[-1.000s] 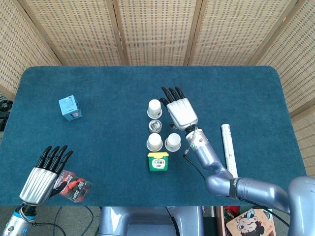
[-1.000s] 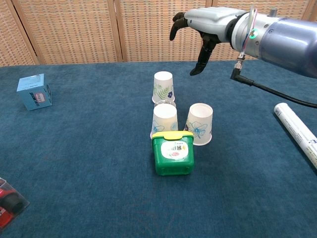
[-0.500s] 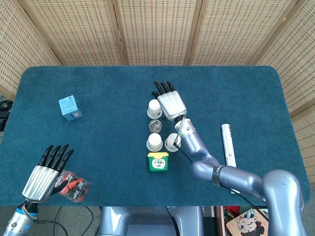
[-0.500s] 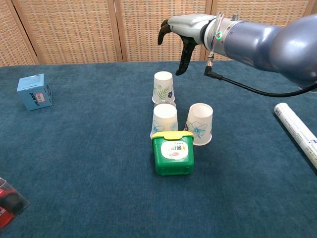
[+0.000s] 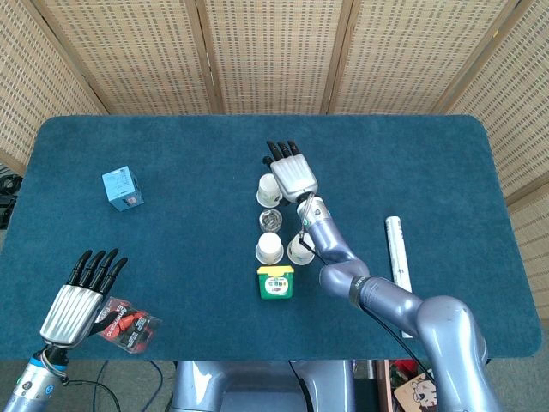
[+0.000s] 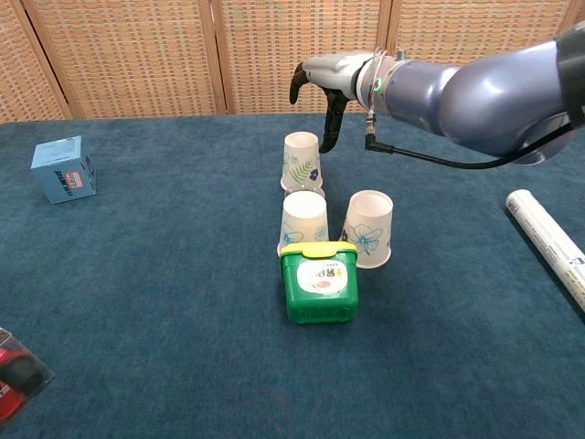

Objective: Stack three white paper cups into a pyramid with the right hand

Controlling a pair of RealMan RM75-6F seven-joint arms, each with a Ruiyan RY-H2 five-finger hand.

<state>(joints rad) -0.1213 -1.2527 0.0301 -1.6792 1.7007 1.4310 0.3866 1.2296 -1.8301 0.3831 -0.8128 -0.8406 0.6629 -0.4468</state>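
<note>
Cups [image 6: 303,161] white with blue-green leaf print. Tub [image 6: 319,282] green, yellow lid, white label. Table cloth [image 5: 171,257] dark teal. Box [image 5: 123,188] light blue. Packet [image 5: 129,324] red/black. Roll [image 6: 551,233] white. Hands [image 5: 292,174] silver, fingers [image 5: 279,149] black. Screen [image 5: 274,51] tan wicker.

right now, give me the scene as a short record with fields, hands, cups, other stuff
right hand: open, fingers pointing down, just above and beside the far cup; contact cannot be told
left hand: open, holds nothing, near table edge
near cups: two, upside down side by side
stack: none yet
green container: in front of near cups
blue box: far left
white tube: right side
red packet: beside left hand
</note>
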